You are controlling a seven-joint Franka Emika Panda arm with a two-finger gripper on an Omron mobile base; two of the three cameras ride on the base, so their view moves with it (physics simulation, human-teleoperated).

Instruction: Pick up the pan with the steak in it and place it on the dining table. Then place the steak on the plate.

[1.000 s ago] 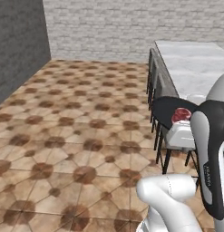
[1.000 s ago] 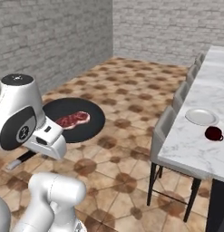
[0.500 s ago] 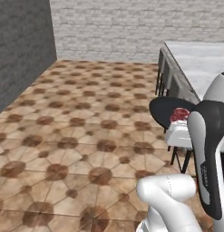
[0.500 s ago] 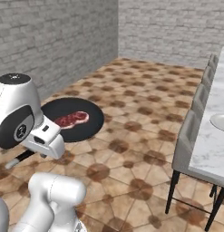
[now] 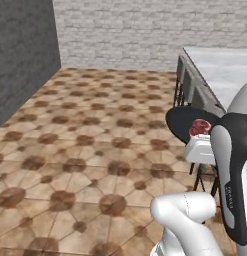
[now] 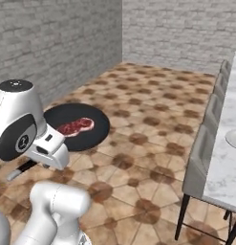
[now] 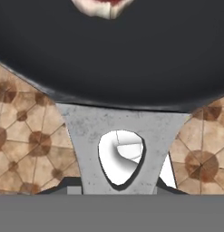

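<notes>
The black pan (image 6: 96, 132) hangs in the air over the tiled floor, held level by its handle (image 7: 93, 131). My gripper (image 7: 117, 188) is shut on that grey handle, just below the pan's rim (image 7: 113, 59). The red steak (image 6: 75, 127) lies flat in the pan, also seen as steak (image 5: 199, 127) and at the top edge as steak (image 7: 104, 5). In the left base view the pan (image 5: 182, 122) sits just ahead of my hand. The marble dining table (image 6: 225, 167) runs along the right, with the pale plate (image 6: 234, 139) at the picture's edge. The dining table (image 5: 220, 70) lies beyond the pan.
Grey chairs (image 6: 201, 152) stand tucked along the table's near side, also chairs (image 5: 191, 92). Brick walls (image 6: 177, 28) close the room at the back and left. A dark wall (image 5: 22, 55) stands on the left. Open tiled floor (image 5: 95, 145) lies ahead.
Both base views have shifted, so the base has moved: the table slides toward the right edge of the right base view. The pan and steak stay held the same way.
</notes>
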